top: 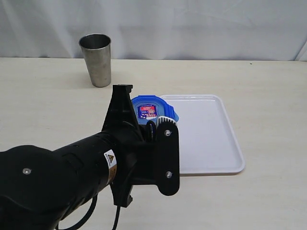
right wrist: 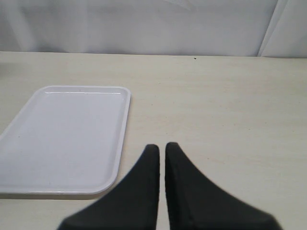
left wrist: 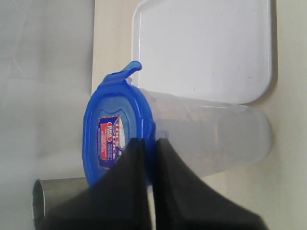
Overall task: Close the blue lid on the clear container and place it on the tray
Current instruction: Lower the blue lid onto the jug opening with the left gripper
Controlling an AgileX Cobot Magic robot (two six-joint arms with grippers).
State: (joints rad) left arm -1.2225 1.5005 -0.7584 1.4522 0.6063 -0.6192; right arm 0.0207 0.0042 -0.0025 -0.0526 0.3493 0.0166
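1. Ext. view: the left arm hid most of the clear container. Only the blue lid showed, at the left edge of the tray. Tray was bare, so placing wasn't done.
2. L wrist: lid sat on the container, which prob. stood on the table beside the tray. One flap stuck up, so prob. not fully latched. Left gripper had jaws together, nothing between, tips at lid rim. Sticker was red/dark blue/white, text unreadable.
3. R wrist: right gripper was closed, empty, near the tray.

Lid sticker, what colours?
The sticker is red and dark blue with white print, centred on the blue lid; clearest in the left wrist view.
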